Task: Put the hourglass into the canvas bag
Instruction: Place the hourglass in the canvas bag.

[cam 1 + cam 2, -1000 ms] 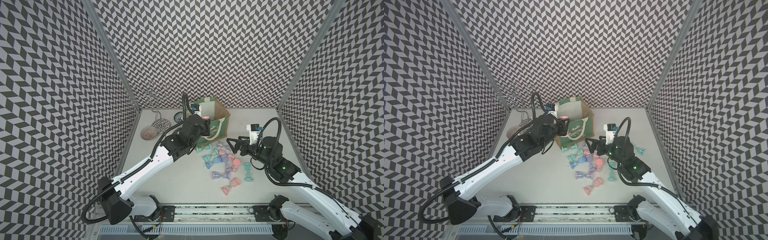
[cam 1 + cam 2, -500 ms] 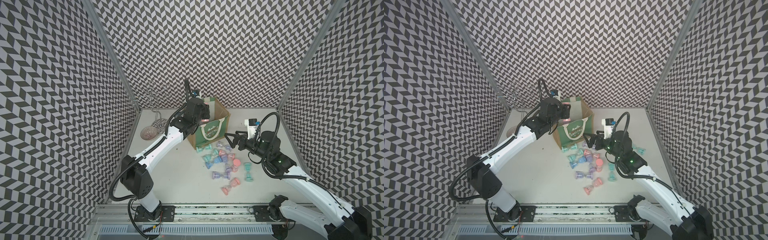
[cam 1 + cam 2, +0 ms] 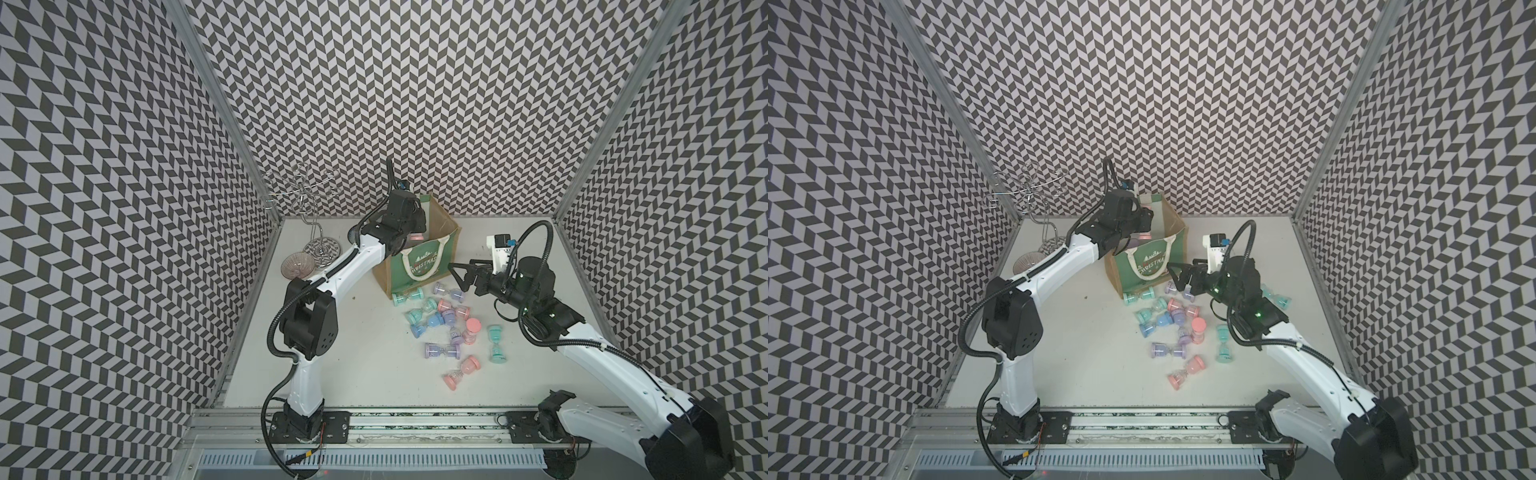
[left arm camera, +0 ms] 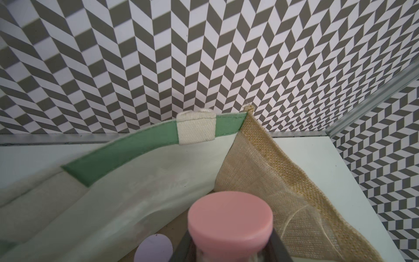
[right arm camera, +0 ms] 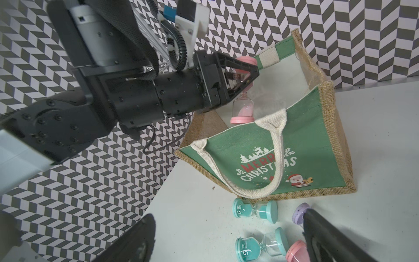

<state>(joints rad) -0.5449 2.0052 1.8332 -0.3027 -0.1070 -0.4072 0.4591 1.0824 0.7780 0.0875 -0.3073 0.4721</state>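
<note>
Since a second ago: the left arm has stretched up and toward frame centre, carrying the left gripper from beside the bag's front to over its mouth. The right arm has edged forward, closer to the bag.

Left gripper: clamped on the pink hourglass, jaws on the glass just below the upper cap. The hourglass hangs upright, with its lower cap already below the rim and the white lining behind it. The left wrist view looks down on its upper cap with the bag's far corner beyond. A grip high on the glass keeps it vertical and goes in cap first, so nothing catches the rim.

Bag: stands just above centre in both top views, mouth open. Its front handle droops over the green panel, leaving the opening free.

A lilac cap shows beside the pink one. It is probably an hourglass lying in the bag, but I cannot tell for certain.

Right gripper: jaws wide apart, holding nothing, just right of the bag's front corner and above the pile on the table. Judged to be staged for the next pick.

Step judged: release is next, and the drop looks short.
</note>
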